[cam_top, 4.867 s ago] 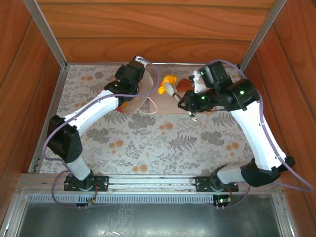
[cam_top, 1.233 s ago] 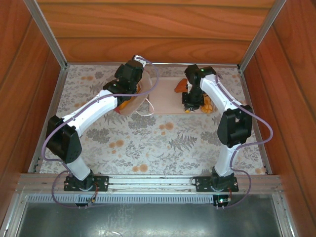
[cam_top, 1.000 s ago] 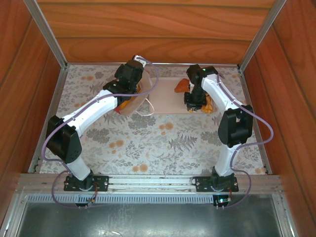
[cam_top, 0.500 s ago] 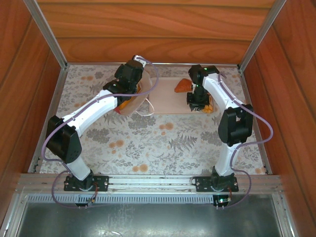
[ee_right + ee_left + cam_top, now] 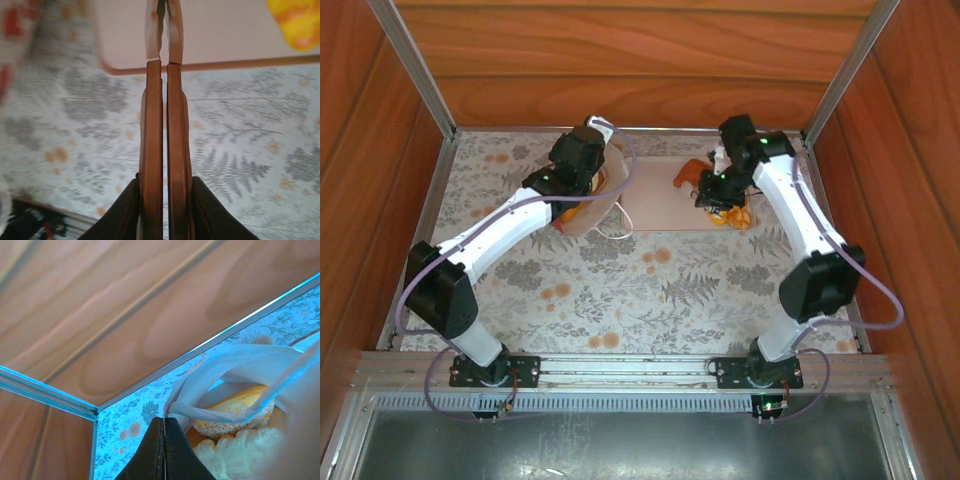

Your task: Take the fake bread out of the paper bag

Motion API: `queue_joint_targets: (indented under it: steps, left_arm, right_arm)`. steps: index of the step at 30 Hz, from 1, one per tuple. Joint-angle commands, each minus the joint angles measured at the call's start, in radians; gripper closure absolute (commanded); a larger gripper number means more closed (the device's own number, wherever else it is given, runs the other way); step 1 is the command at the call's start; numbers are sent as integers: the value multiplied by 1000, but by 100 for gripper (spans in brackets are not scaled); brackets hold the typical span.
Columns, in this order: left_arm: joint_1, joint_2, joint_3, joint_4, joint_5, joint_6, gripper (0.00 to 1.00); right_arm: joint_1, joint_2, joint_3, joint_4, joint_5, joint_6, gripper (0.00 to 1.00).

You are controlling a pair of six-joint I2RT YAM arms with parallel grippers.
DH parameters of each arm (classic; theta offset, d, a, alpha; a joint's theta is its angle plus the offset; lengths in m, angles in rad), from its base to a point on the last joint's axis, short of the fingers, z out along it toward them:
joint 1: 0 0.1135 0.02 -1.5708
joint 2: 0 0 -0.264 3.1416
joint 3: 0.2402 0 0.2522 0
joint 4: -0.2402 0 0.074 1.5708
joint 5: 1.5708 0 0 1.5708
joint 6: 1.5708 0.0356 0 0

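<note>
The white paper bag [image 5: 588, 208] stands at the left end of the pink tray, its red band low on the side. My left gripper [image 5: 582, 160] is shut on the bag's rim [image 5: 176, 409], pulling the mouth open. Inside lie fake bread pieces: a sugared roll [image 5: 235, 419] and a pale knobbly piece [image 5: 240, 450]. My right gripper [image 5: 717, 187] hovers over the tray's right part, shut on copper-coloured tongs [image 5: 162, 115] whose arms are pressed together with nothing between them. An orange pastry [image 5: 688, 174] and another [image 5: 736, 213] rest on the tray. A yellow-orange piece [image 5: 297, 20] shows past the tong tips.
The pale pink tray [image 5: 655, 205] lies at the back middle of the floral cloth [image 5: 650, 290]. Wooden walls with metal rails [image 5: 415, 70] close in the back and sides. The bag's cord handle [image 5: 613, 232] trails on the cloth beside the tray.
The right arm has set a yellow pastry on the tray, then swung its elbow out to the right while the gripper stayed over the tray. The left gripper has kept hold of the bag rim.
</note>
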State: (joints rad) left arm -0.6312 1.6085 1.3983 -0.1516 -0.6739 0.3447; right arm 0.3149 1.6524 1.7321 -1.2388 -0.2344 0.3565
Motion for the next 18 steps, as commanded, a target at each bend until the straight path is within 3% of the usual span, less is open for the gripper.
queue_joint_targets:
  steps: [1, 8, 18]
  left_arm:
    - [4, -44, -7, 57, 23, 3, 100]
    - [1, -33, 3, 47, 36, -15, 100]
    - [-11, -27, 10, 39, 44, -38, 100]
  right_arm:
    - [18, -104, -36, 73, -167, 60, 75]
    - [111, -210, -47, 161, -242, 140, 69]
    - [294, -158, 7, 171, -222, 171, 65]
